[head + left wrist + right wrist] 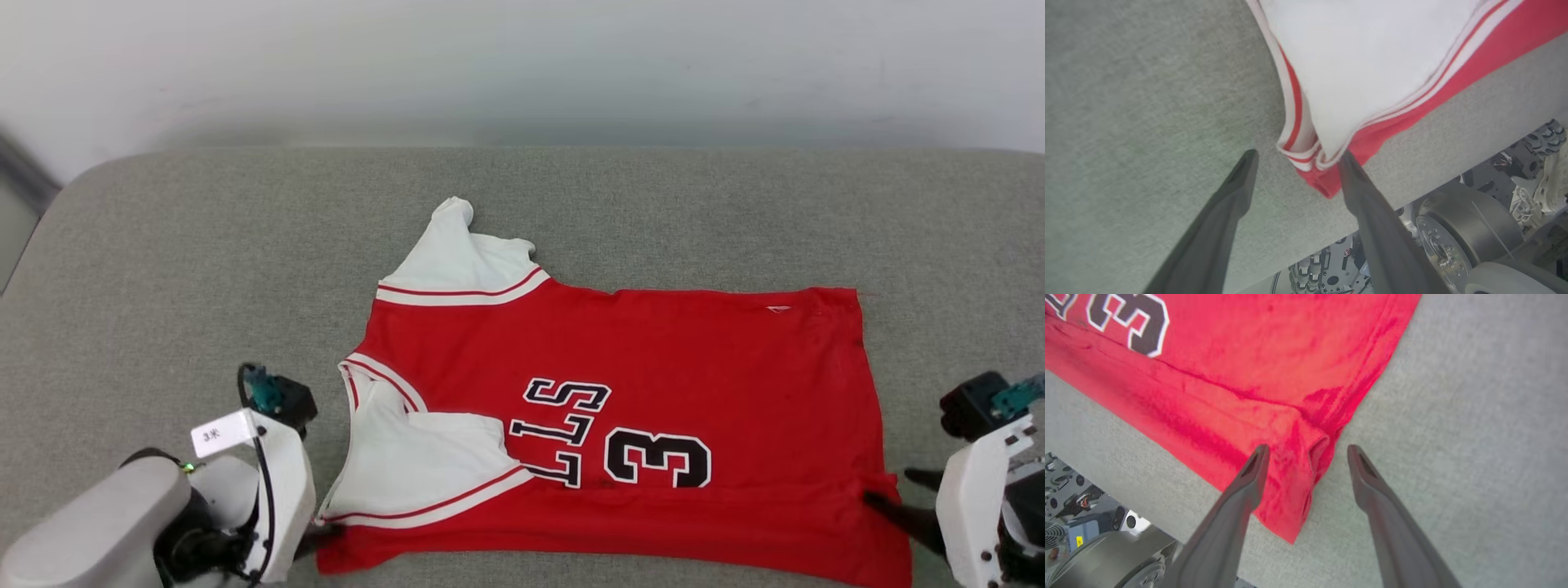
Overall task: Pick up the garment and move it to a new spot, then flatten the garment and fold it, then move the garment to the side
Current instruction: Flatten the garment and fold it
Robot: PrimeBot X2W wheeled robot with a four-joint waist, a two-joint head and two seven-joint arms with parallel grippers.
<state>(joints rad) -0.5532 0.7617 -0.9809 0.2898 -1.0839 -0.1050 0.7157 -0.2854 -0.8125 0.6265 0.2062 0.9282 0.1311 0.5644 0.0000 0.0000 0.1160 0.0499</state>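
The garment [620, 384] is a red jersey with white sleeves and a black "3". It lies spread on the grey table [163, 269], collar end to the left and hem to the right. At the garment's near left corner [1327, 179], my left gripper [1297, 157] is open, and the striped sleeve trim lies between its fingers. At the near hem corner [1306, 457], my right gripper [1308, 451] is open too, astride a bunched fold of red cloth. In the head view the left gripper [322, 535] sits at the lower left and the right gripper [902, 490] at the lower right.
The table's front edge [1412, 196] runs just in front of both near corners, with my wheeled base [1457, 237] below it. Bare grey table surface stretches left, right and behind the garment up to a pale wall [522, 65].
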